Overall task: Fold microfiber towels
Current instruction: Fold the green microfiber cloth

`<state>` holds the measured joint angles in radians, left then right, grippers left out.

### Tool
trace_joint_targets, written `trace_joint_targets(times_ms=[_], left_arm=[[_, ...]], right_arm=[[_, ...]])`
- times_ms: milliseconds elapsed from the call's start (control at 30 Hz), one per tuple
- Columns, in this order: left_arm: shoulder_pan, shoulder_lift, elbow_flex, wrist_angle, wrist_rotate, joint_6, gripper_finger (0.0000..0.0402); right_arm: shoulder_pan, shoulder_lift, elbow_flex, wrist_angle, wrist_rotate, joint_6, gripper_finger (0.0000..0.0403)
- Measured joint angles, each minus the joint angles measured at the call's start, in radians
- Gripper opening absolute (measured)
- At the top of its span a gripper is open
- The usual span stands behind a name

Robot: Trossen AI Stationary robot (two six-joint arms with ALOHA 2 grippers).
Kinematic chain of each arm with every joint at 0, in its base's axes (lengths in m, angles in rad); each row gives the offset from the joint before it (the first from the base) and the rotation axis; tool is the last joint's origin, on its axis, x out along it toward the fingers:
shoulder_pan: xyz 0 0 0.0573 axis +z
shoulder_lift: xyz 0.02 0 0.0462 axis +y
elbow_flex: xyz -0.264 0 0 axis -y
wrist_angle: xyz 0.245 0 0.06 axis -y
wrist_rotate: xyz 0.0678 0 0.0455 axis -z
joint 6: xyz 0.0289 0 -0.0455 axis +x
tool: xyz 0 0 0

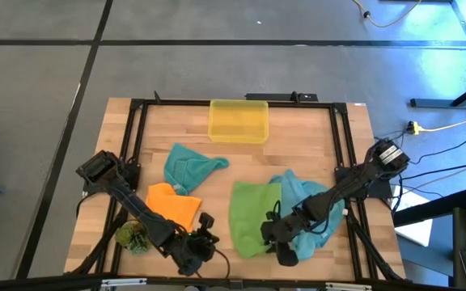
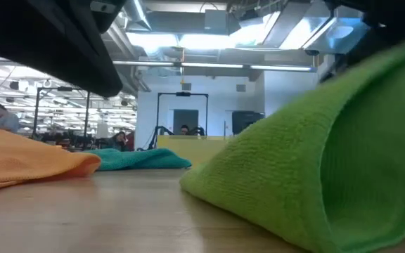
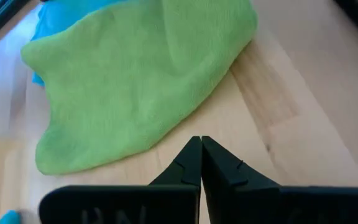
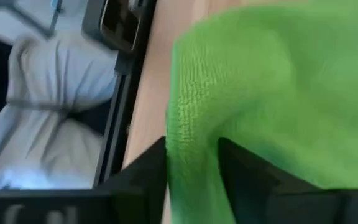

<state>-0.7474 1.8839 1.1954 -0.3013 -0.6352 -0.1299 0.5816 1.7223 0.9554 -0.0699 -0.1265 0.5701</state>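
Overhead, we see the green towel (image 1: 253,217) lying near the table's (image 1: 241,158) front edge, its long axis running front to back, with the right gripper (image 1: 275,239) at its front right corner and a blue towel (image 1: 310,212) just beside. We judge a fold is under way.

Level with the table, the green cloth bulges in a rounded fold.

From the left wrist, the left gripper (image 3: 201,158) hovers nearby, jaws closed and empty.

From the right wrist, the jaws straddle the green edge, parted; next they must let go cleanly.
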Motion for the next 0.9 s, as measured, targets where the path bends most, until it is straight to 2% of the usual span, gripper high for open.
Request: trace_joint_targets(times_ms=[100, 200, 333, 400, 467, 633, 700, 900], left_arm=[[0.007, 0.0, 0.001, 0.021, 0.026, -0.005, 0.0], [0.021, 0.0, 0.001, 0.028, 0.027, -0.021, 0.0], [0.044, 0.001, 0.001, 0.05, 0.027, -0.021, 0.0], [0.062, 0.01, 0.001, 0.096, 0.033, -0.019, 0.0], [0.082, 0.021, 0.001, 0.134, 0.052, 0.014, 0.0], [0.148, 0.075, 0.002, 0.273, 0.119, 0.127, 0.0], [0.179, 0.1, 0.002, 0.321, 0.162, 0.137, 0.0], [0.251, 0.154, 0.0, 0.324, 0.251, 0.131, 0.0]], right_arm=[[-0.001, -0.022, 0.0, -0.063, -0.093, 0.028, 0.0177], [0.008, -0.068, 0.0, -0.176, -0.114, 0.075, 0.0192], [0.051, -0.144, 0.001, -0.402, 0.017, 0.142, 0.0189], [0.076, -0.167, -0.013, -0.502, 0.109, 0.199, 0.018], [0.088, -0.17, -0.049, -0.516, 0.149, 0.255, 0.0167], [0.086, -0.164, -0.191, -0.372, 0.149, 0.347, 0.012], [0.073, -0.168, -0.239, -0.377, 0.134, 0.395, 0.0097], [0.034, -0.229, -0.307, -0.578, 0.132, 0.52, 0.004]])
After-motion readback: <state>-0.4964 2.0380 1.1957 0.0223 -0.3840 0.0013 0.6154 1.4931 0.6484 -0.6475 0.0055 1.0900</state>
